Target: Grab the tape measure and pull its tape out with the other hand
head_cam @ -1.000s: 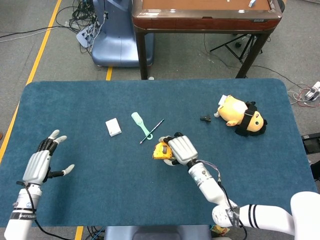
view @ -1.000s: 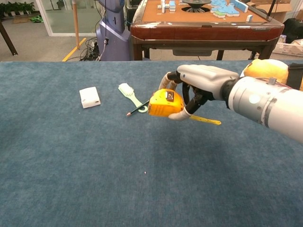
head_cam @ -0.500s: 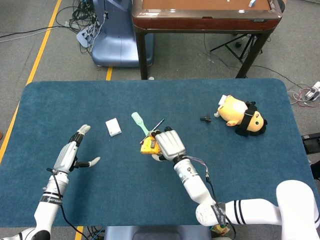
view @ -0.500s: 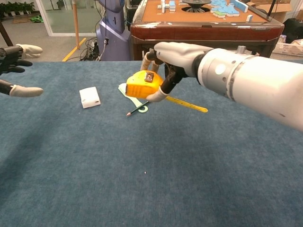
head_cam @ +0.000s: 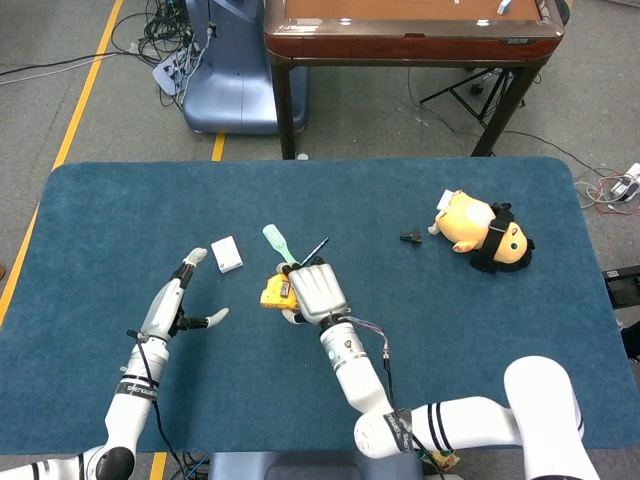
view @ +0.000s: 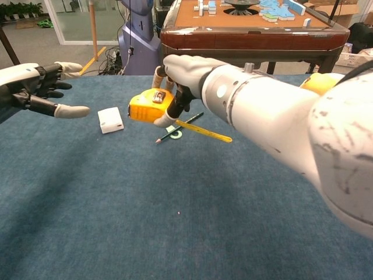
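Observation:
My right hand [head_cam: 310, 289] [view: 178, 73] grips the yellow tape measure [head_cam: 273, 293] [view: 149, 105] and holds it above the blue table, left of centre. A short length of yellow tape [view: 204, 130] sticks out of the case toward the right. My left hand [head_cam: 178, 303] [view: 36, 88] hovers to the left of the tape measure with its fingers spread and nothing in it. A gap remains between the left hand and the case.
A small white box [head_cam: 227, 254] [view: 110, 119], a mint-green brush [head_cam: 279, 243] and a pencil [head_cam: 314, 248] [view: 178, 129] lie on the blue table [head_cam: 480, 330] just beyond the hands. A plush toy [head_cam: 484, 230] and a small black clip [head_cam: 410, 237] sit at the right.
My right hand has carried the tape measure leftward across the table. The left hand has moved right and forward toward it, fingers still spread.

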You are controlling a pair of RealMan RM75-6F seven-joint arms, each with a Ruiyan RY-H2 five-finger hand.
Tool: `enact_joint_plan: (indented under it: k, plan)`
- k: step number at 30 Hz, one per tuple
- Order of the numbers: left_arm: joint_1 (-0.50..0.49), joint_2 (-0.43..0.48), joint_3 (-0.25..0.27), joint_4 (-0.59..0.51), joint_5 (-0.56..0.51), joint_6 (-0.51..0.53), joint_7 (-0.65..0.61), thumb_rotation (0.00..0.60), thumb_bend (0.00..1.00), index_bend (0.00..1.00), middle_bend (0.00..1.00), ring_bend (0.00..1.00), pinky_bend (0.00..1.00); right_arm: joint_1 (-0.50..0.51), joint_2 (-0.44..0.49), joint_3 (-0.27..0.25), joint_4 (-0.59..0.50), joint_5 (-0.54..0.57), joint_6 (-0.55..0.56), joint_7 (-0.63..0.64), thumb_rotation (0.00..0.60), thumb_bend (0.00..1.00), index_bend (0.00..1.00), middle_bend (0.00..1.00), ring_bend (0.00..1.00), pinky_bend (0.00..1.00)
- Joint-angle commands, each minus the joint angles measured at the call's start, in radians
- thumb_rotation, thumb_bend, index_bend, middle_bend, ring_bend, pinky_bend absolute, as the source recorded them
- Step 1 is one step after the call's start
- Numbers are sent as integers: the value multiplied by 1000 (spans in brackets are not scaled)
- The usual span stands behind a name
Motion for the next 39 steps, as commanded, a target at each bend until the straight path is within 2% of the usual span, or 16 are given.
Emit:
enact_joint_plan:
  k: [1,6,19,39]
  plan:
    - [-6,-22,-9,-9,-21,21,9,600,177,0,0,0,0,13,-25,6,25,15,9,2,600,809,681,675,553,230]
    - [-18,-64,-3,3,-19,58,50,600,177,0,0,0,0,28,-61,19,66,27,18,11,600,809,683,676,555,230]
    - [-49,-138,0,41,-35,69,91,600,177,0,0,0,0,61,-105,49,108,42,16,17,600,810,685,676,560,238]
    - [-57,-182,-7,61,-63,77,107,600,177,0,0,0,0,81,-145,58,154,42,-7,40,600,834,690,676,573,239]
